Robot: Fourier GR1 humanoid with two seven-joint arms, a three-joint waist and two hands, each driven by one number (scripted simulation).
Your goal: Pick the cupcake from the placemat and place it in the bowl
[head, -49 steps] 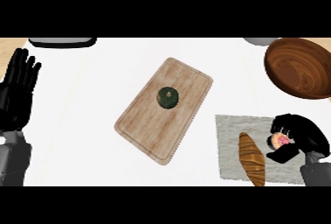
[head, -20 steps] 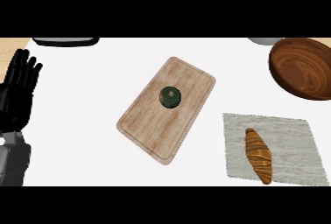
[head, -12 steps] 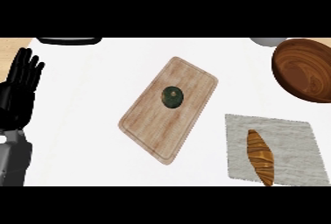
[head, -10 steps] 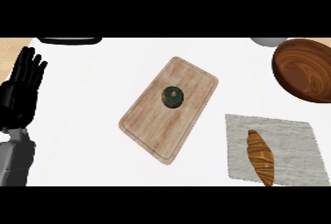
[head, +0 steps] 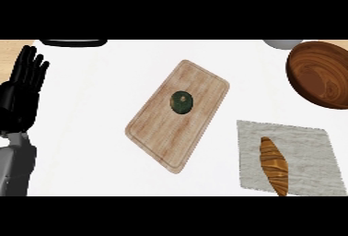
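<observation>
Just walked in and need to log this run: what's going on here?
Nothing is being handled in this view. The left robot hand rests open at the left edge, fingers up; the right one is out of view. No cupcake shows: the grey placemat holds only a croissant, and the visible part of the wooden bowl at the upper right looks empty. A dark green round item sits on the cutting board.

I see only my left hand (head: 19, 99), at the view's left edge: black, open, fingers straight and pointing up, resting. Its grey forearm (head: 14, 168) comes in from the lower-left corner, running almost straight up to the wrist. My right hand and arm don't show.
</observation>
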